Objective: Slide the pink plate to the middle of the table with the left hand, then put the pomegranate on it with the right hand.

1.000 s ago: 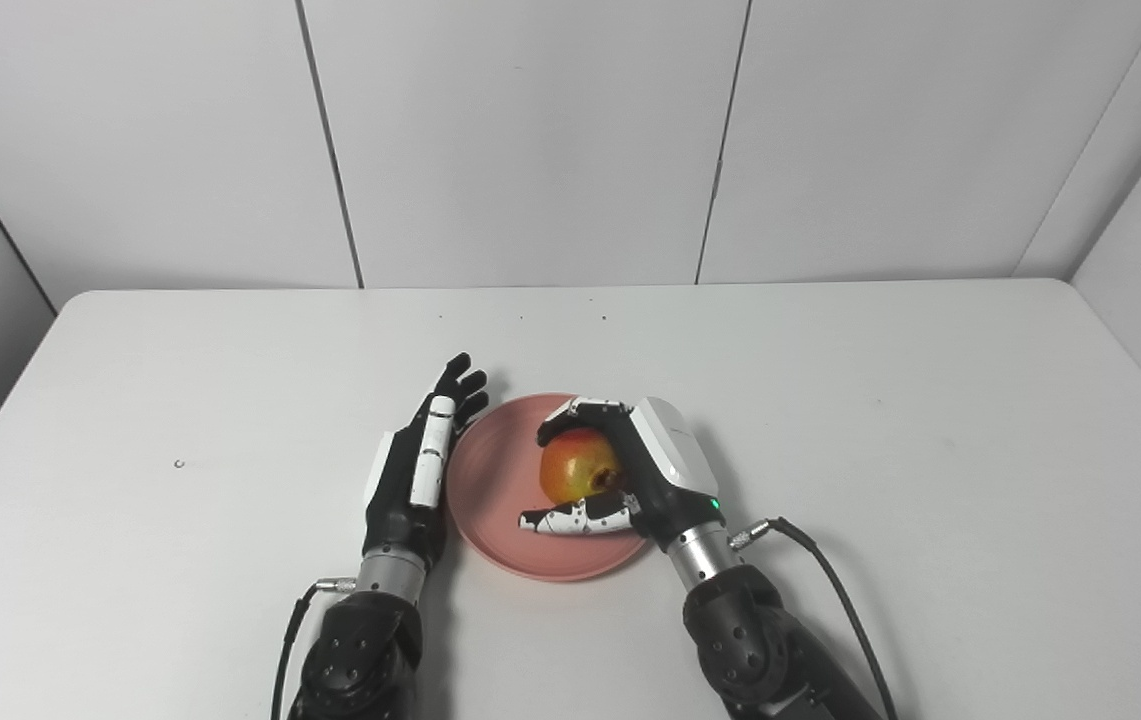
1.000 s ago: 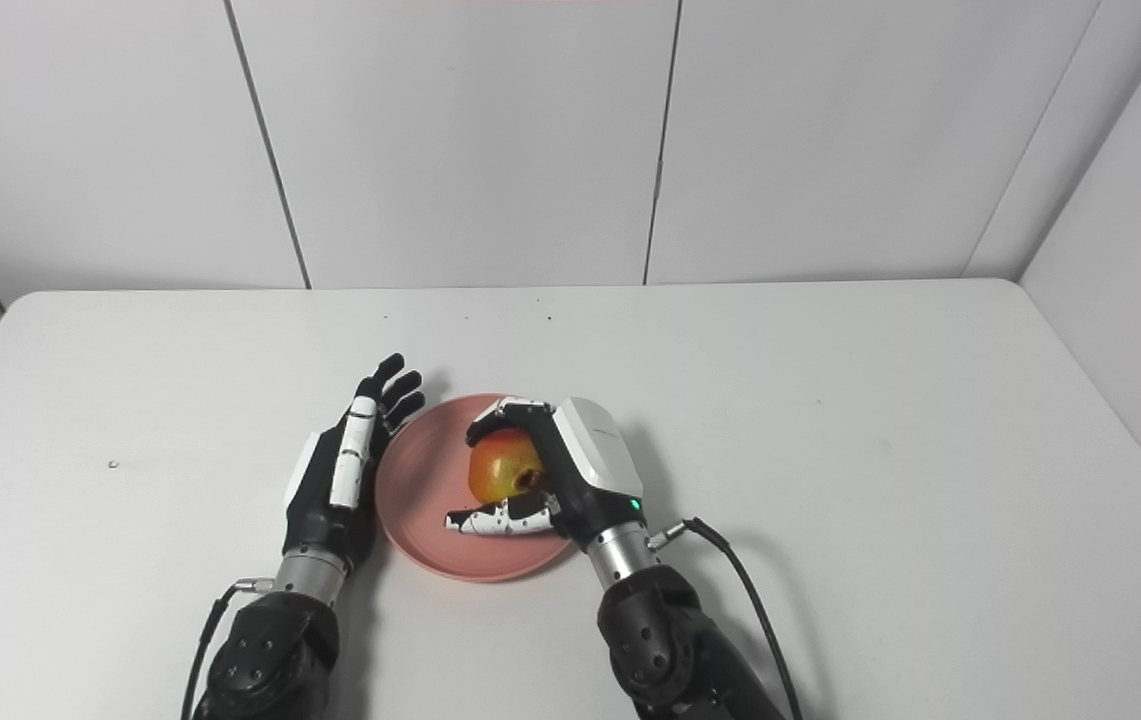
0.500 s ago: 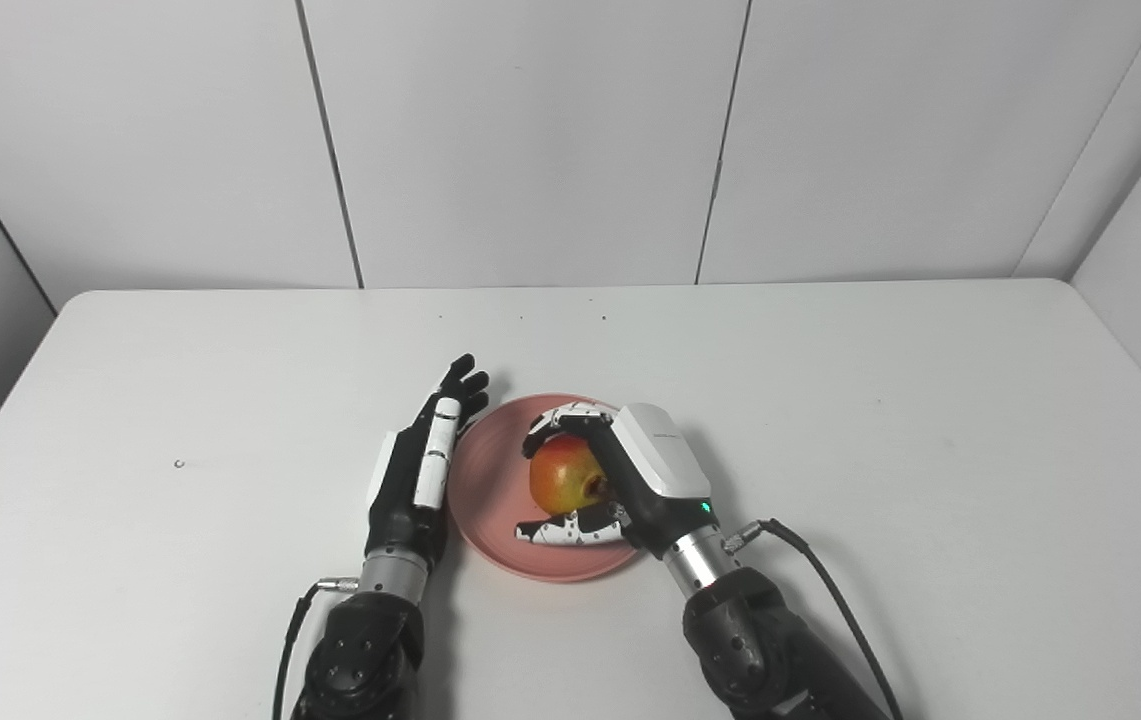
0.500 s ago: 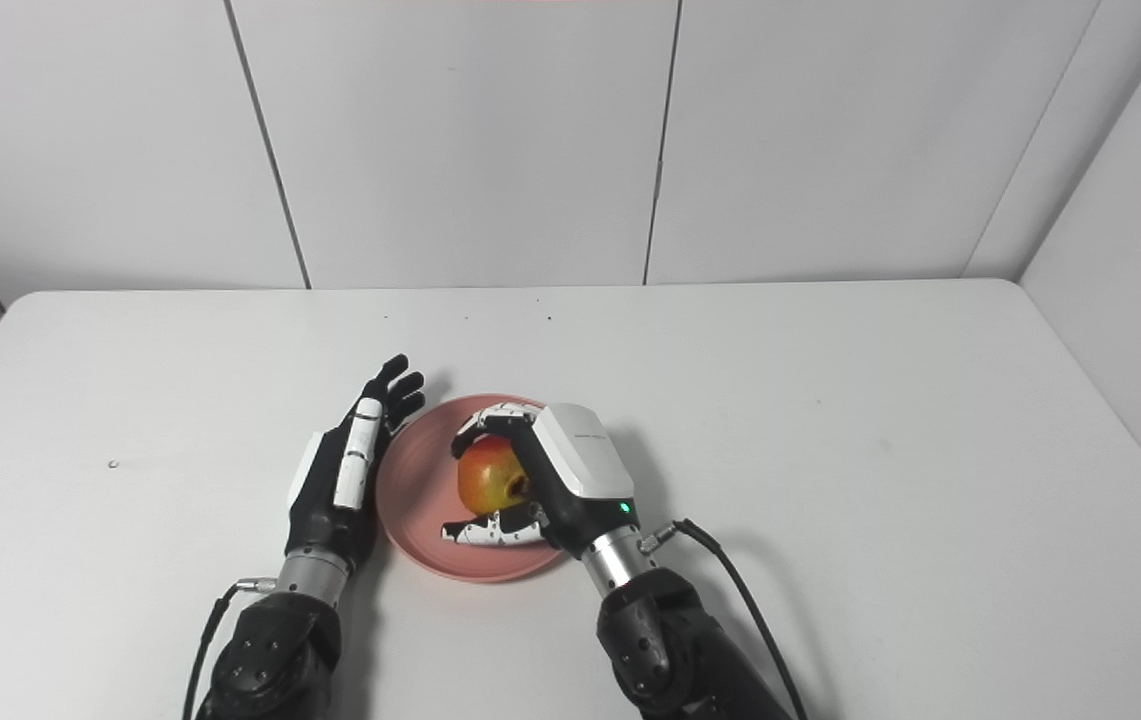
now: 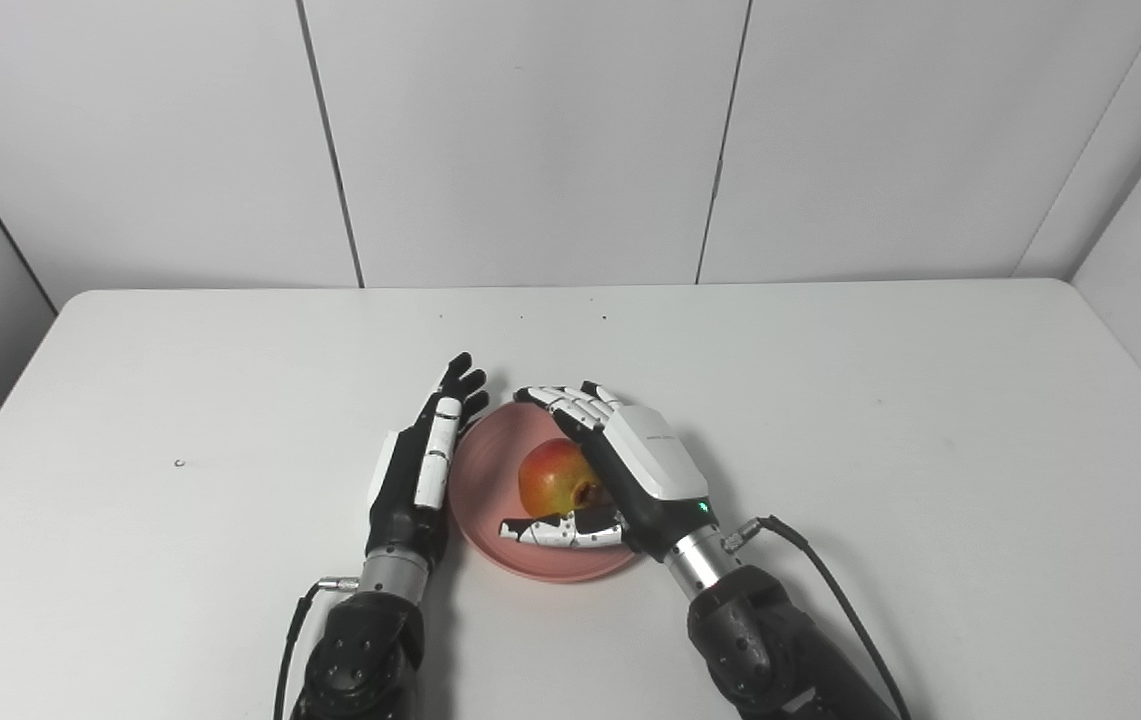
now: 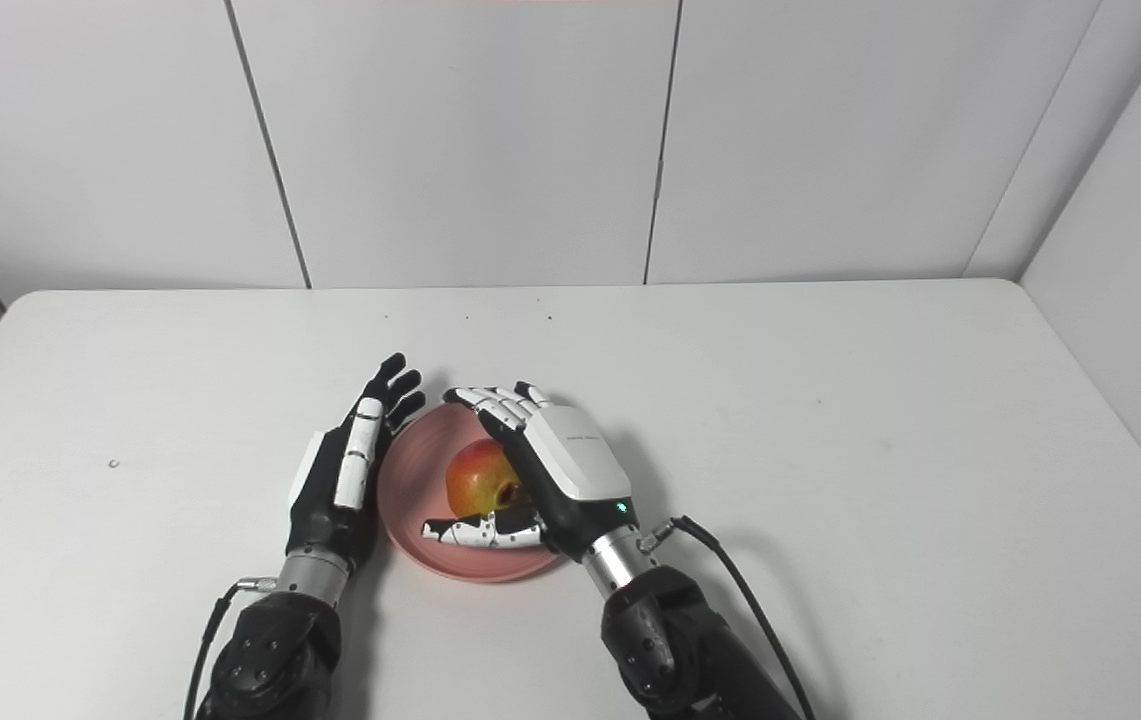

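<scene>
The pink plate [image 5: 490,510] lies near the middle of the white table, close to the front. A red and yellow pomegranate [image 5: 552,480] rests on it. My right hand [image 5: 620,465] is over the plate's right half, open, with fingers stretched past the fruit and the thumb lying in front of it. My left hand [image 5: 420,470] stands edge-on against the plate's left rim, open with straight fingers, holding nothing.
The white table [image 5: 930,420] spreads wide on all sides, with panelled walls behind and to the right. A small dark speck [image 5: 178,464] lies on the left. A black cable [image 5: 830,580] trails from my right wrist.
My right hand has opened its fingers off the pomegranate, which now sits on the plate slightly further left. The left hand has stayed at the plate's left rim.
</scene>
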